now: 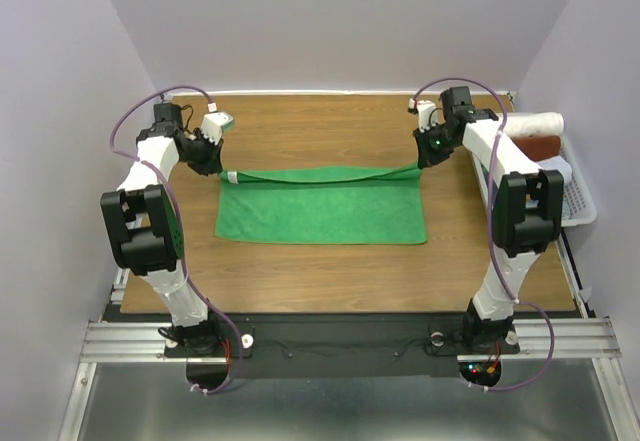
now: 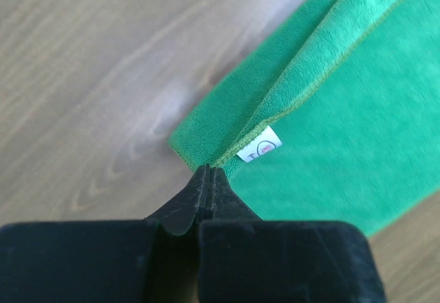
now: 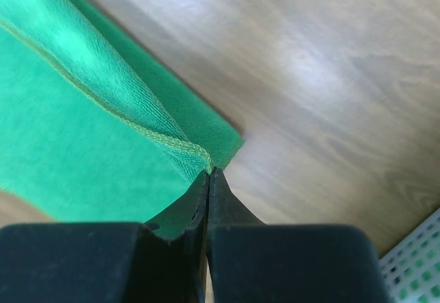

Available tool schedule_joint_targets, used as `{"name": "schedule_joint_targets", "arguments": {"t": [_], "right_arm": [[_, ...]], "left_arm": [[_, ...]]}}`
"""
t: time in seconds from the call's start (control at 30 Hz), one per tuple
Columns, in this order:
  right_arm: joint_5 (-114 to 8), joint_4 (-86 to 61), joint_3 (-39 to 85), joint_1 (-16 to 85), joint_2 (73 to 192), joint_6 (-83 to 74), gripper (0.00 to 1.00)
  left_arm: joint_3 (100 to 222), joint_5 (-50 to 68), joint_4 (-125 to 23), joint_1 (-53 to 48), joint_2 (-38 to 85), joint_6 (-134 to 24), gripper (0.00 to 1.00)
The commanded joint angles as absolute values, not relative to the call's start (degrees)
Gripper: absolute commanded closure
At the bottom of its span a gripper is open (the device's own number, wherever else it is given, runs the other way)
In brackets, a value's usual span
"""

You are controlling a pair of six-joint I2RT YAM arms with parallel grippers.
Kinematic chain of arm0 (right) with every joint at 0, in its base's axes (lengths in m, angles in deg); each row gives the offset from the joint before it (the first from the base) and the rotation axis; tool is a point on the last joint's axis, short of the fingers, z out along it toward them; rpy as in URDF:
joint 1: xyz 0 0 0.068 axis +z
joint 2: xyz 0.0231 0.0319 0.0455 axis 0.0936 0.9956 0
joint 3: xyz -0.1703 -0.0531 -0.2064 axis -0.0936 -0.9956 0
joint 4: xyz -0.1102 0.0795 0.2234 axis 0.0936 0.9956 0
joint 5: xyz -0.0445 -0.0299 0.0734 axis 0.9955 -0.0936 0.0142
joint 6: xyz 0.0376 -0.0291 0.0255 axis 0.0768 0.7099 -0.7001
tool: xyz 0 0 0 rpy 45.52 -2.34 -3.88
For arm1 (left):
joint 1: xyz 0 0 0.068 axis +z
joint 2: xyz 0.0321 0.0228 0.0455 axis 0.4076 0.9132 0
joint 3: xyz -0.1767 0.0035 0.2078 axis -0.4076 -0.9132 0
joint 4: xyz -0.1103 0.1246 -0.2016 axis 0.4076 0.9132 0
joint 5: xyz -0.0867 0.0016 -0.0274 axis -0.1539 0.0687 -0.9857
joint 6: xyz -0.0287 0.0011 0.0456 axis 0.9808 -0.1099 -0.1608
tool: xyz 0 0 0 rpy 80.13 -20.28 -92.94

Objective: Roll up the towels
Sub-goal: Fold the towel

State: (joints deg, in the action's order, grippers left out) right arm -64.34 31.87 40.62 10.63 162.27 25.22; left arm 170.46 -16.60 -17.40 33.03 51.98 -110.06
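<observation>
L tool (image 2: 208,174) & R tool (image 3: 208,174) each clamped on a far corner of green towel (image 1: 320,216), mid-frame; edge lifted, rolling not yet done.

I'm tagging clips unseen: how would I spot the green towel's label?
On the wooden table lies a green towel, its far edge pinched at both corners. The label sits at the corner by the left fingers. It is the only white patch on the green.

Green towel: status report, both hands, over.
Both shut: left hand on far-left corner, right hand on far-right corner. Far edge of green towel lifted taut between them, rest flat. Basket at right, apart.
</observation>
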Motion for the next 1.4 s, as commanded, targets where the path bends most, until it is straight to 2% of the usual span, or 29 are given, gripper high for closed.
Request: {"name": "schedule_joint_targets", "arguments": {"t": [0.0,0.47,0.77,1.07,1.37], "right_arm": [[-68.8,31.0,36.7,10.2,154.4,27.2,0.99],[-70.3,31.5,19.5,10.3,141.1,31.4,0.99],[-74.2,31.8,13.3,10.4,140.7,33.2,1.0],[-74.0,32.1,9.7,10.7,142.8,34.6,0.99],[-70.6,32.6,12.5,10.6,139.2,34.0,0.99]], "left_arm": [[165.9,-18.9,-14.7,34.0,43.7,-116.1,1.0],[152.2,-19.3,-8.0,36.3,33.4,-127.4,1.0],[143.7,-17.5,-10.7,36.4,32.8,-128.9,1.0],[143.3,-16.4,-12.6,36.4,35.1,-128.1,1.0],[149.6,-17.8,-6.3,38.5,34.2,-130.5,1.0]]}}
